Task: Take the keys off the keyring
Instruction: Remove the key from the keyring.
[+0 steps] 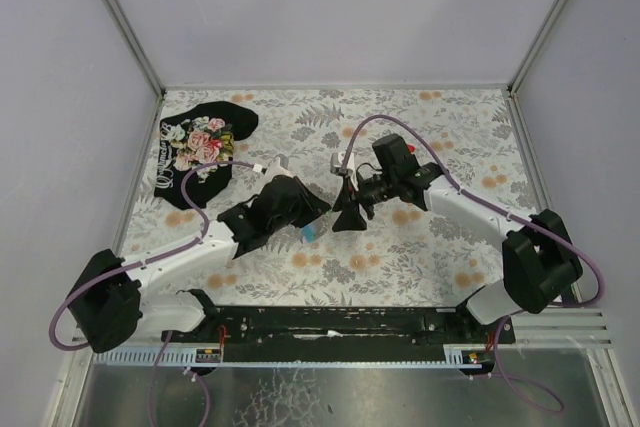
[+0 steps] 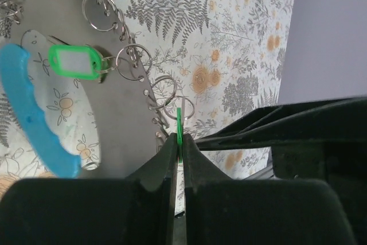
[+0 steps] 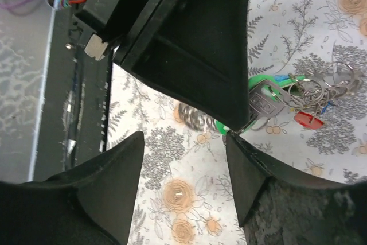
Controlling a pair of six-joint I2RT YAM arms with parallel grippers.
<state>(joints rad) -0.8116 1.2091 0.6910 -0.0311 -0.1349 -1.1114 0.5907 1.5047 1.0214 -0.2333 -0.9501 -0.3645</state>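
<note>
Left gripper (image 2: 179, 142) pressed together on the thin edge of a green key head (image 2: 179, 123); right gripper (image 3: 182, 142) spread wide, holding nothing, tip to tip with it. Seen from the right gripper, keys (image 3: 287, 98) off to the right past its own right finger, long axis roughly across the opening, bunched with the keyring (image 3: 309, 89) loops. Right arm likely the nearer one for the pull. Left fingers partly in the way. Further out, grey fob (image 2: 123, 119) and a second green tag (image 2: 74, 61); black floral cloth (image 1: 200, 152) well apart.
</note>
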